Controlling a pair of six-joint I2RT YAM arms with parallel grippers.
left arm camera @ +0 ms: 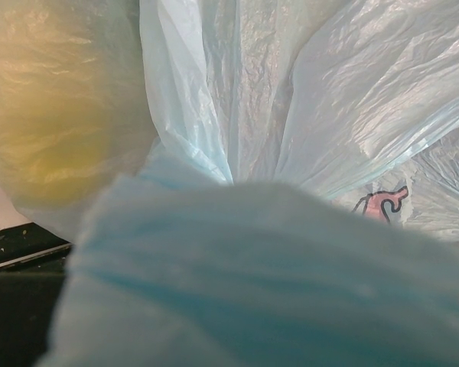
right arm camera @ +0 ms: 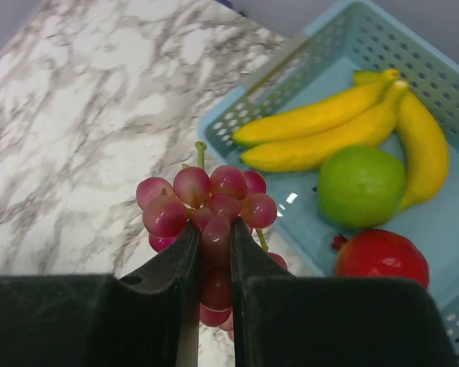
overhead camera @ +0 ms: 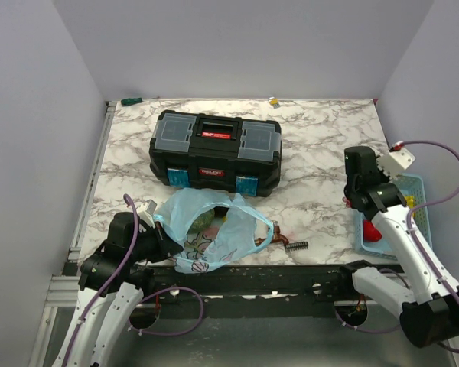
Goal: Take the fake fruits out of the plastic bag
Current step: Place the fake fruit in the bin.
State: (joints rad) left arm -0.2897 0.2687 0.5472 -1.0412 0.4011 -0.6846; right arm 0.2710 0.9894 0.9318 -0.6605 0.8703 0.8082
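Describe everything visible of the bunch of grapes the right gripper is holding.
The grapes are a small bunch of glossy, reddish-purple berries, plastic-looking, with a short green stem sticking up. The right gripper pinches the bunch through its middle, with berries bulging above the fingers and hanging below them. The bunch hangs over the marble table, beside a corner of the blue mesh basket, touching only the fingers as far as shown.

A blurred fold of the thin translucent light-blue plastic bag [left arm camera: 275, 290] fills the left wrist view's lower half, hiding the left fingers. A yellowish shape [left arm camera: 53, 115] behind the film cannot be identified. The red fake grape bunch [right arm camera: 214, 199] is lost at its lower end between the right fingers [right arm camera: 168, 264]. From above, the right arm [overhead camera: 402, 229] covers most of the light-blue rigid mesh basket [overhead camera: 419, 206].
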